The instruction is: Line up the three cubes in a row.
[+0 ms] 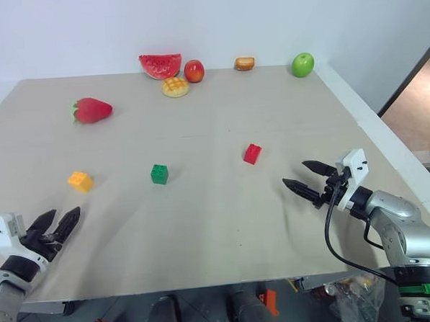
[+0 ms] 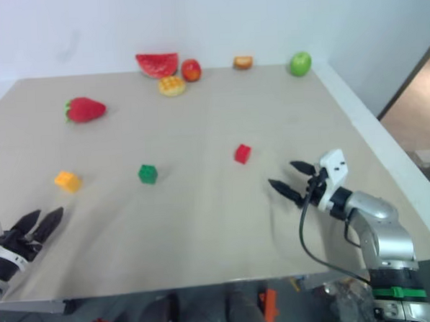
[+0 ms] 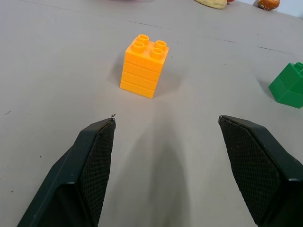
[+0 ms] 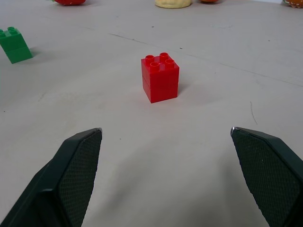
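Three small studded cubes sit apart on the beige counter (image 1: 225, 225), roughly in a loose line across its middle. Taking the green cube (image 1: 159, 174) as the marker: the orange cube (image 1: 80, 181) lies well off to its left at about the same depth, and the red cube (image 1: 252, 153) lies well off to its right, a little farther back. None of the three touch, and all stand stud-side up.

The left gripper (image 1: 57, 225) hovers near the front edge, nearer than the orange cube and left of the green one. Its jaws are spread and hold nothing; in the left wrist view the orange cube (image 3: 145, 65) stands ahead of the gap between the fingers (image 3: 94, 165), clear of them.

The right gripper (image 1: 308, 178) is off to the right of the green cube, nearer than the red one and to its right, pointing in toward it. Its jaws are wide apart and empty; in the right wrist view the red cube (image 4: 160, 78) stands ahead between the fingers (image 4: 71, 175), untouched.

Far behind the green cube, along the back edge, are a watermelon slice (image 1: 160, 65), a waffle bun (image 1: 175, 86), a red apple (image 1: 194, 70), a small bread piece (image 1: 244, 63) and a green apple (image 1: 303, 64). A strawberry (image 1: 92, 110) lies back and to the left.
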### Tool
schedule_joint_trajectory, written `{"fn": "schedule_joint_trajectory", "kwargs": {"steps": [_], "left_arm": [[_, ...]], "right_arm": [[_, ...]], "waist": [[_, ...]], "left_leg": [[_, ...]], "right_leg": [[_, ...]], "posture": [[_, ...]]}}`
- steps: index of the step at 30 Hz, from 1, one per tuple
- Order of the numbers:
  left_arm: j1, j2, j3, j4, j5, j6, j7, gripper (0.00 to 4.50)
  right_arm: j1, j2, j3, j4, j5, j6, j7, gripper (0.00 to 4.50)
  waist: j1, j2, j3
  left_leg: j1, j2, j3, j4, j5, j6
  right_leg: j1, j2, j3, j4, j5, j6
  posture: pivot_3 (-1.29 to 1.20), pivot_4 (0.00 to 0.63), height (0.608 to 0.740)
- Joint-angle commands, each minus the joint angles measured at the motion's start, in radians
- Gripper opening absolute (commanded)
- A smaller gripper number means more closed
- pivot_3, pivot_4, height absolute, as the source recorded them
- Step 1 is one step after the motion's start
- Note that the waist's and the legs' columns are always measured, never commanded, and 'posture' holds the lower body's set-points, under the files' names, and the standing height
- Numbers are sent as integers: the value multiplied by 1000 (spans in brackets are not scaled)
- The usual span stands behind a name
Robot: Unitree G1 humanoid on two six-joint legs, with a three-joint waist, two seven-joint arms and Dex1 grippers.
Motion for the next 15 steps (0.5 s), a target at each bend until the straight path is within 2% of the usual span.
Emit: {"fn": "schedule_joint_trajectory", "kwargs": {"steps": [1,4,7,12,15], "left_arm": [[30,32,-57,-58,43,-31,-57,3596],[67,73,-177,-109,125,-74,-143,3596],[12,87,-236,-203,66,-35,-175,3596],[-134,133,-379,-310,53,-2,-242,3596],[-260,170,-486,-283,71,-26,-372,3596]], "right_arm": [[-17,15,-8,-8,-7,-30,-18,4500],[-38,52,5,2,-38,-70,-62,4500],[-85,94,25,58,-105,-122,-138,4500],[-133,127,79,117,-149,-171,-127,4500],[-222,141,112,246,-173,-214,-96,4500]], "waist": [[0,0,0],[0,-1,0],[0,-1,0],[1,0,-1],[-2,0,-1]], "left_leg": [[0,0,0,0,0,0],[0,0,0,0,0,0],[0,0,0,0,0,0],[0,0,0,0,2,1],[0,0,1,0,2,1]], "right_leg": [[0,0,0,0,0,0],[0,0,1,0,0,0],[0,0,1,0,1,0],[1,0,1,0,3,1],[1,1,1,0,3,2]], "posture": [[0,150,740],[0,150,740],[0,150,740],[0,150,740],[0,150,740]]}}
